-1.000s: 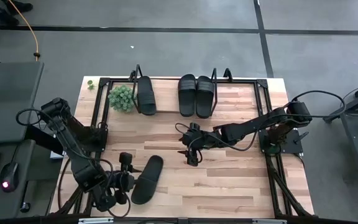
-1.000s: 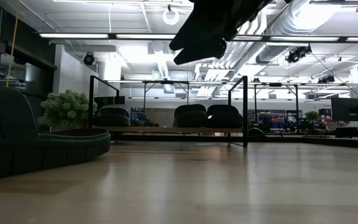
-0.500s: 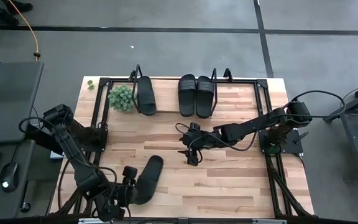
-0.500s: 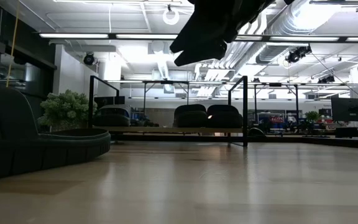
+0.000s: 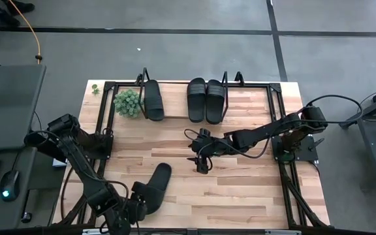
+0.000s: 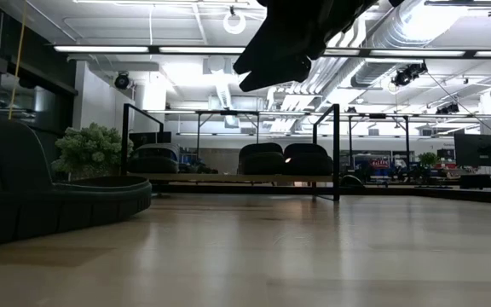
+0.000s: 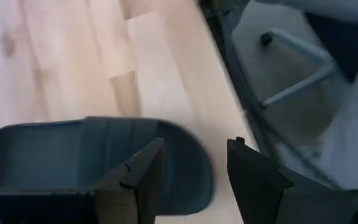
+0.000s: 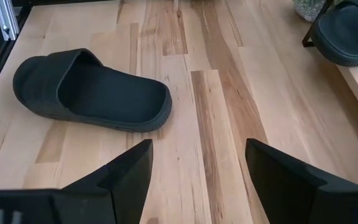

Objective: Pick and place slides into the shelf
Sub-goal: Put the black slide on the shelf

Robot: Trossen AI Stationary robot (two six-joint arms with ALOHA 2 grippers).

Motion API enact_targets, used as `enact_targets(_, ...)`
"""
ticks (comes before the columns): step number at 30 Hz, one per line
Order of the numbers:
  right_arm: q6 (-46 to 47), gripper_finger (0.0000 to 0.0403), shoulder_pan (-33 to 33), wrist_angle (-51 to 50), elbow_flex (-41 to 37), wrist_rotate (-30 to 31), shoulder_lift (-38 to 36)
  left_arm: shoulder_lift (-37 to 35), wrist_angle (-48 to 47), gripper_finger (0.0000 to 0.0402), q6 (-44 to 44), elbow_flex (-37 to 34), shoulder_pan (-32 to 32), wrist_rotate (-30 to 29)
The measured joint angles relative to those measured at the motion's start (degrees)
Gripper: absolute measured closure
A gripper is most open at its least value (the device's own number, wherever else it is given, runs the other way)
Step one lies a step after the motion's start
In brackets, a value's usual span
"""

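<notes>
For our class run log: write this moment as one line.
left gripper: open at loose slide | right gripper: open, mid-table | shelf: three slides

A robotics lab: exposed ceiling ducts (image 6: 450, 34), strip lights (image 6: 143, 49), grey taped floor (image 5: 175, 46), and a desk with a mouse (image 5: 5, 193) at left.

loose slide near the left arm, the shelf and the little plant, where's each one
loose slide (image 8: 98, 90), right wrist view, on the footbed behind the strap
shelf (image 5: 175, 104), high view, on the bare wood board between the slides
plant (image 5: 128, 102), high view, on the middle of the green foliage
</notes>
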Motion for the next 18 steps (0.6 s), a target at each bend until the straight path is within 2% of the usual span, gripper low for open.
enact_targets(5, 0.08, 0.0155, 0.00, -0.34, 0.00, 0.02, 0.00, 0.00, -0.68, 0.0240, 0.19, 0.00, 0.01, -1.82)
enact_targets(11, -0.46, 0.0155, 0.00, -0.92, -0.02, 0.05, 0.02, 0.00, -4.06, 0.0240, 2.61, 0.00, 0.60, -8.07)
enact_targets(15, -0.46, 0.0155, 0.00, -0.92, -0.04, 0.07, 0.02, -0.02, -5.12, 0.0240, 0.33, -1.04, 2.54, -7.49)
enact_targets(18, -0.46, 0.0155, 0.00, -0.92, -0.04, 0.09, 0.02, -0.02, -3.58, 0.0240, -1.76, -3.03, 3.86, -3.43)
